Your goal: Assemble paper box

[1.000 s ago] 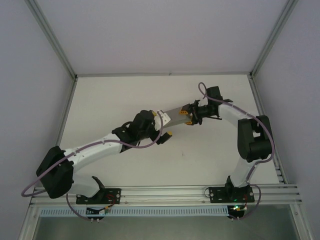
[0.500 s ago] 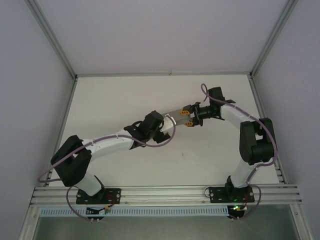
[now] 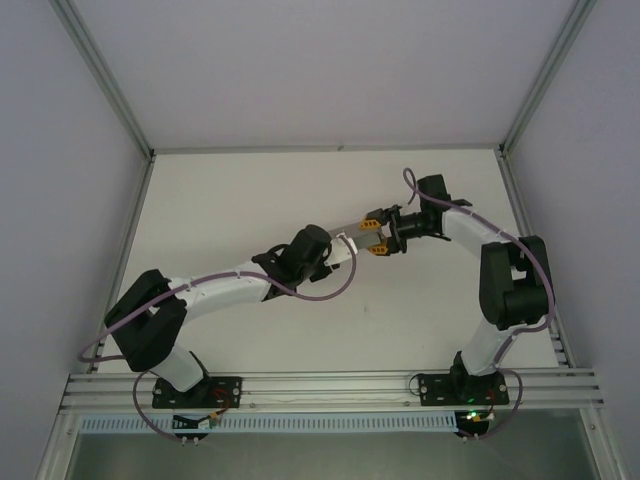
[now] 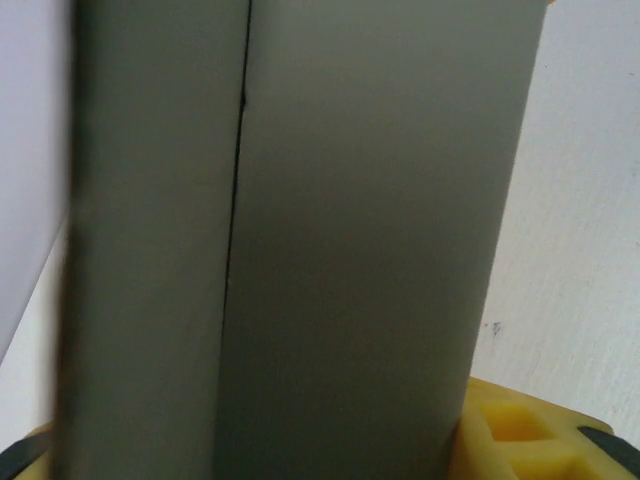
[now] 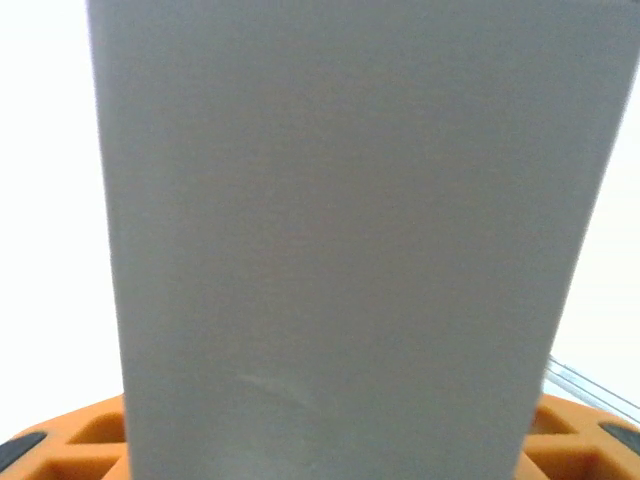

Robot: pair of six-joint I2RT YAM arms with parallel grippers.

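Note:
The paper box (image 3: 356, 230) is a small grey cardboard box held above the table between the two arms. My right gripper (image 3: 377, 236) grips its right end, with orange fingers (image 5: 70, 440) on either side of the grey face (image 5: 340, 240). My left gripper (image 3: 340, 250) is at the box's left end. In the left wrist view the box (image 4: 340, 250) fills the space between the jaws. A dark seam runs down it, and a yellow finger (image 4: 520, 430) presses against its right edge.
The white table (image 3: 230, 200) is walled by an aluminium frame (image 3: 110, 95) on the left, back and right. Purple cables loop from both arms. The arm bases sit on the rail (image 3: 330, 385) at the near edge.
My left arm has swung right and forward, bringing its gripper from open beside the box onto the box's left end. The right gripper and box shifted slightly.

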